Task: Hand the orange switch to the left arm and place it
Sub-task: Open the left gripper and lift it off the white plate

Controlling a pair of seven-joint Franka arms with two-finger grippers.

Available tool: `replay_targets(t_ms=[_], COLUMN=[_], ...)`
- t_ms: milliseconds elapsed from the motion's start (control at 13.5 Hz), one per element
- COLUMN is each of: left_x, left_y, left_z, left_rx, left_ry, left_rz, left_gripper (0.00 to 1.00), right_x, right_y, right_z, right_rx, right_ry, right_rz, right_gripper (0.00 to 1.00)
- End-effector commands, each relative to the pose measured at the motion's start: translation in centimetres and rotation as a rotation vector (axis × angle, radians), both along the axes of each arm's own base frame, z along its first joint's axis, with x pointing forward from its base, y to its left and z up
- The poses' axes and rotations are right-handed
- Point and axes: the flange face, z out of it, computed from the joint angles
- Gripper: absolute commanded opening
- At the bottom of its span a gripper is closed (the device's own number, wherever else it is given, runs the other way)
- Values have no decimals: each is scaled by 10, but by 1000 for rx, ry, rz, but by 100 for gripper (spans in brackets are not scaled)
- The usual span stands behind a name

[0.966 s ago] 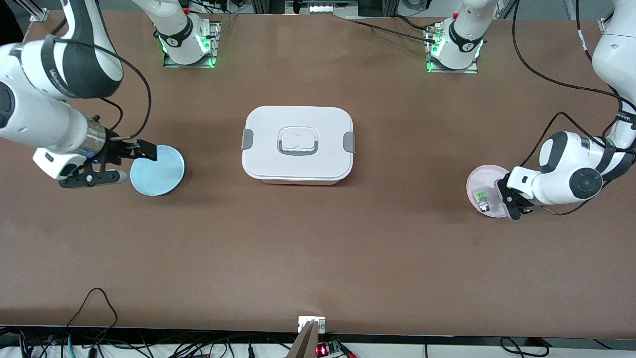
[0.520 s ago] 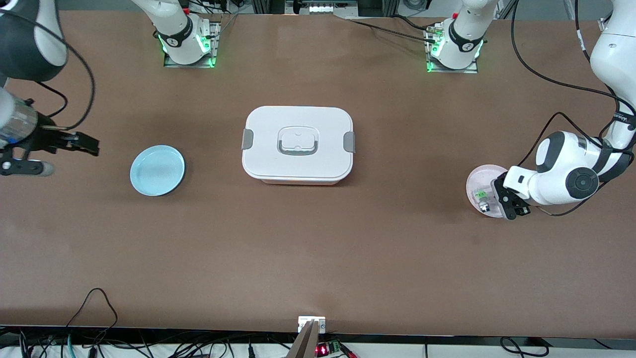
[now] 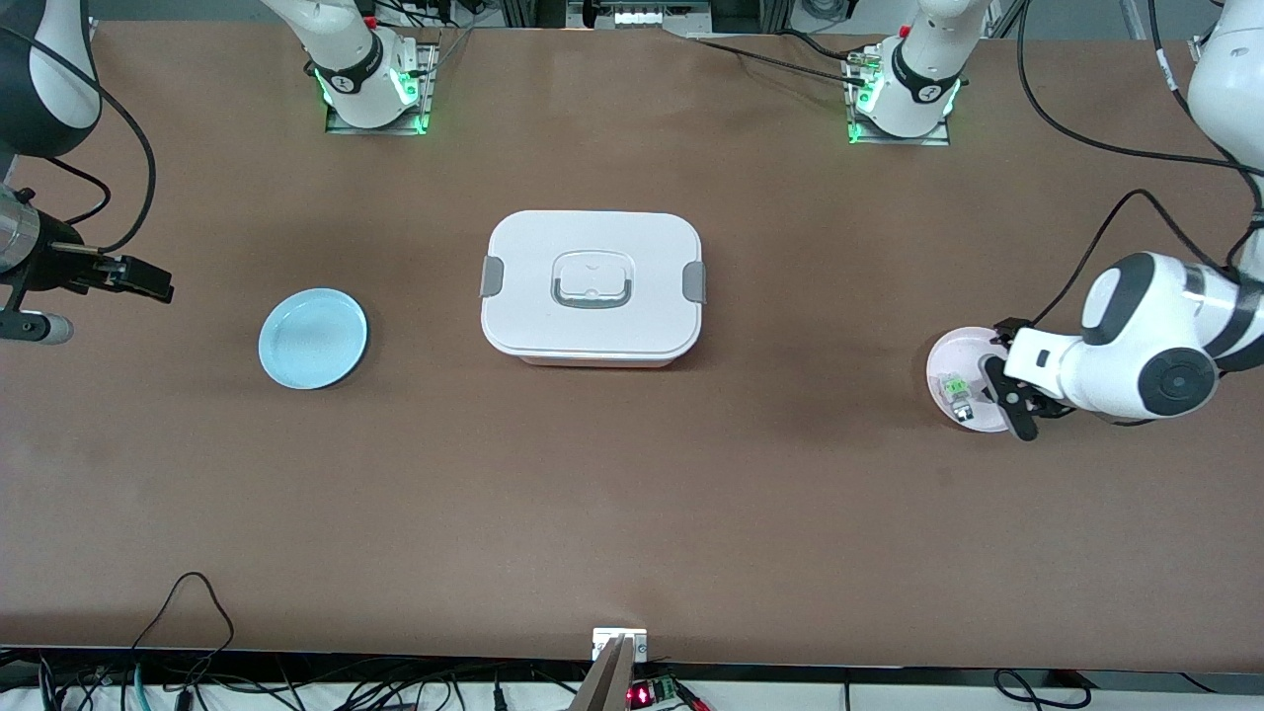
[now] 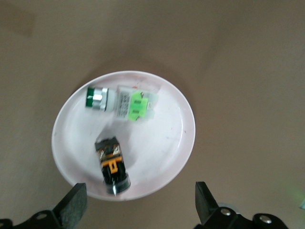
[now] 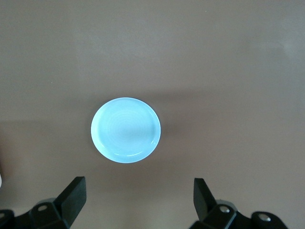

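The orange switch [image 4: 112, 164], black with an orange middle, lies on the pink plate [image 4: 171, 143] near its rim. My left gripper [image 4: 139, 210] hangs open above that plate, with its fingers apart over the plate's edge by the switch. In the front view the left gripper [image 3: 1007, 397] covers part of the pink plate [image 3: 950, 355] and hides the orange switch. My right gripper [image 3: 99, 306] is open and empty, raised over bare table at the right arm's end, beside the blue plate [image 3: 313, 339]. The white box [image 3: 592, 286] stands at the table's middle between the plates.
A pale grey switch with a green part [image 4: 128, 102] lies on the pink plate too, and shows in the front view [image 3: 955, 387]. The right wrist view shows the empty blue plate [image 5: 126, 130] between its open gripper [image 5: 139, 202] fingers.
My right gripper has left the blue plate's edge and moved off toward the right arm's end of the table. My left gripper has opened and risen above the pink plate.
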Motion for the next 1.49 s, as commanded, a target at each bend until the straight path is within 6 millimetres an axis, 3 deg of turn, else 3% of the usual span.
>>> replay_targets(t_ms=[0,149,297,595,669,743,966,1115,1264,1412], left_x=[12,15,12,-9,-12,-19,-28,-35,-47,-71], left_y=[19,24,23,-4,-15,-33,-44,-34,-32,-46], left_z=[49,93,143,215,227,243,261,267,271,281], left_rx=[-12,-4,40,146,143,155,149,107,76,117], left_ry=[14,29,23,-38,-52,-85,-96,-122,-183,-244], left_rz=[161,253,306,383,376,363,446,534,588,666], left_gripper=[100,100,100,100,100,100,100,100,100,100], right_x=[-33,-47,-46,-39,-38,-38,-41,-42,-44,-47], right_y=[5,5,4,10,1,-2,1,-4,-5,-9], right_z=[2,-1,-1,14,19,37,57,64,70,71], right_rx=[1,5,9,11,17,34,30,43,56,76], right_ry=[-30,-43,-38,-81,-93,-120,-103,-96,-91,-84], right_rz=[1,4,24,24,14,7,15,19,16,1], right_gripper=[100,100,100,100,100,100,100,100,100,100])
